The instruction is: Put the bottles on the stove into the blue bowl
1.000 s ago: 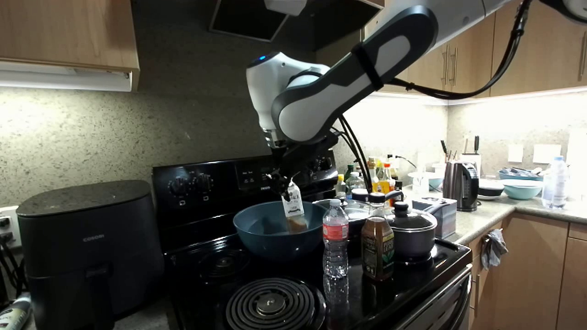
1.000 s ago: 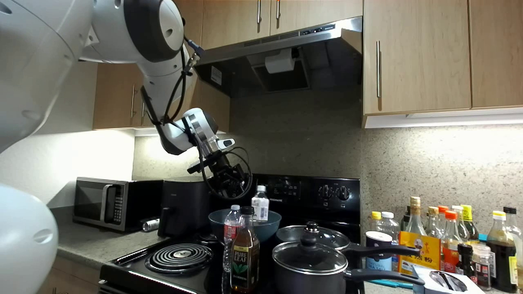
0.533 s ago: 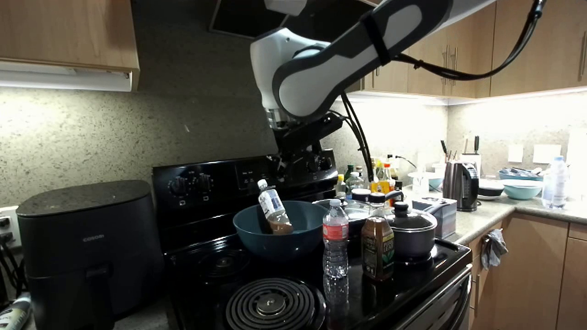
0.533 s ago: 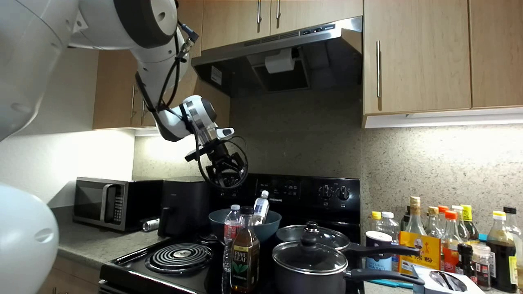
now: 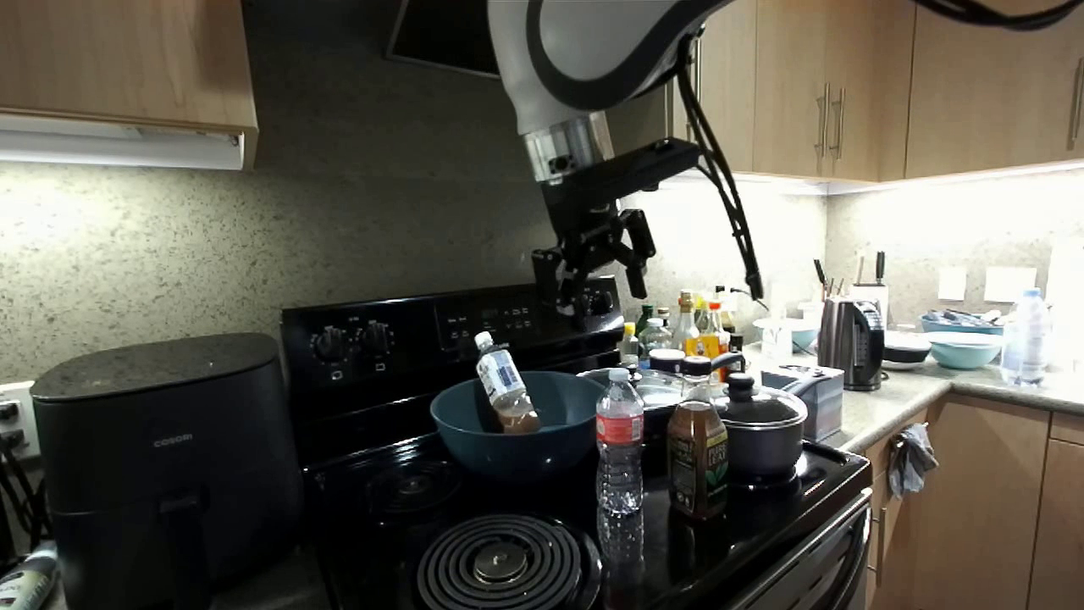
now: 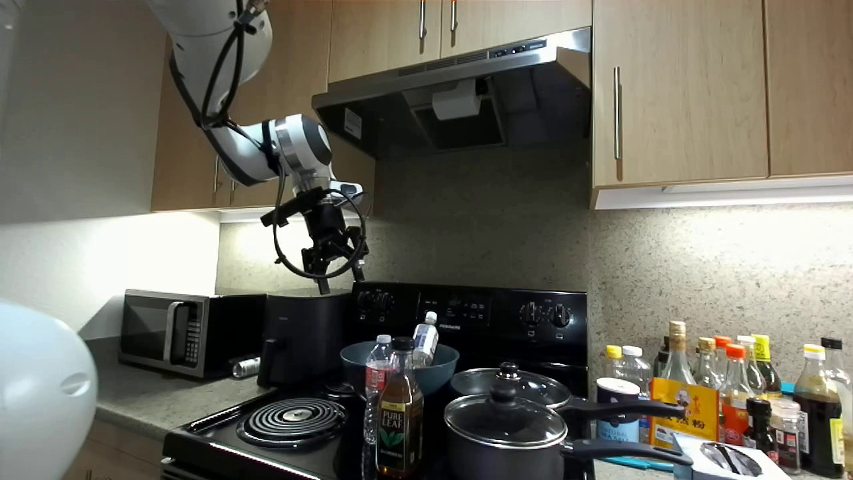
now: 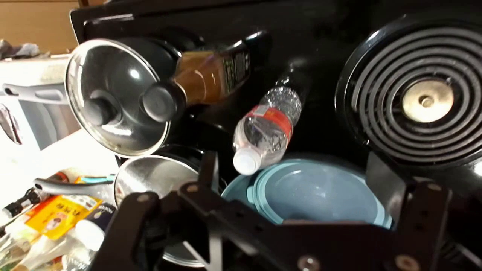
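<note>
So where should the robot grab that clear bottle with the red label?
The clear bottle is probably best gripped just under its white cap, from above: it stands upright, its top narrow and uncovered, with the blue bowl and brown bottle standing near it.

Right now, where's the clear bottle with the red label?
In an exterior view, the red-labelled bottle stands on the stove, just right of centre, the blue bowl to its left and the Pure Leaf bottle to its right.

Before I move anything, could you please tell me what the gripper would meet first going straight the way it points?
Most likely the clear red-labelled bottle: the gripper points down toward it and the nearby blue bowl. Depth is unclear, so the bowl's rim might come first.
</note>
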### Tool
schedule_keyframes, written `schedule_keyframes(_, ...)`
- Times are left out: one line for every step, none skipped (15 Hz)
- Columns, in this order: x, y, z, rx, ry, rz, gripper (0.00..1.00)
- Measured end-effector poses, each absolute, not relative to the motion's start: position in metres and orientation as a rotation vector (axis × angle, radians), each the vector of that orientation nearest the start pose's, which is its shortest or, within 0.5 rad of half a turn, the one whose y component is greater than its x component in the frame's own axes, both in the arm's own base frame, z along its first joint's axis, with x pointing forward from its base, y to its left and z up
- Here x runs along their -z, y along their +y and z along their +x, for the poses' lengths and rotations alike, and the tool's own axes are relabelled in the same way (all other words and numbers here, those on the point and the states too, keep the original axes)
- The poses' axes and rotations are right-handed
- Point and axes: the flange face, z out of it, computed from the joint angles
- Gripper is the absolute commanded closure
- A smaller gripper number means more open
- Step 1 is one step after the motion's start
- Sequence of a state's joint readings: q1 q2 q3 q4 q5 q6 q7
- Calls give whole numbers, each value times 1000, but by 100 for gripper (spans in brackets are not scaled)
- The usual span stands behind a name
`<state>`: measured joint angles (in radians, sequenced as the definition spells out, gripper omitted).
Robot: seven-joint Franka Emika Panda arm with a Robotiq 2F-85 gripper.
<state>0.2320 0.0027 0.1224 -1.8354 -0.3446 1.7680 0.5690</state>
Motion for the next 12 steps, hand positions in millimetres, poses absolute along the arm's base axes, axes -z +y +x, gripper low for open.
schedule_keyframes(-521, 163, 521, 109, 229, -3447, 0)
schedule_keyframes(-523, 161, 513, 91, 228, -3439, 0)
schedule_keyframes(-524, 159, 508, 86, 230, -3435, 0)
schedule_keyframes(-524, 157, 505, 82, 232, -3433, 0)
schedule_keyframes(-523, 157, 504, 79, 232, -3434, 0)
schedule_keyframes(-523, 158, 504, 78, 230, -3434, 0)
schedule_keyframes(-522, 158, 505, 78, 229, -3434, 0)
schedule_keyframes(-521, 158, 506, 81, 229, -3432, 0)
schedule_keyframes(-519, 158, 508, 87, 229, -3429, 0)
schedule_keyframes(-517, 157, 511, 95, 231, -3425, 0)
schedule_keyframes(-515, 155, 514, 99, 236, -3422, 0)
schedule_keyframes(-512, 152, 517, 97, 243, -3420, 0)
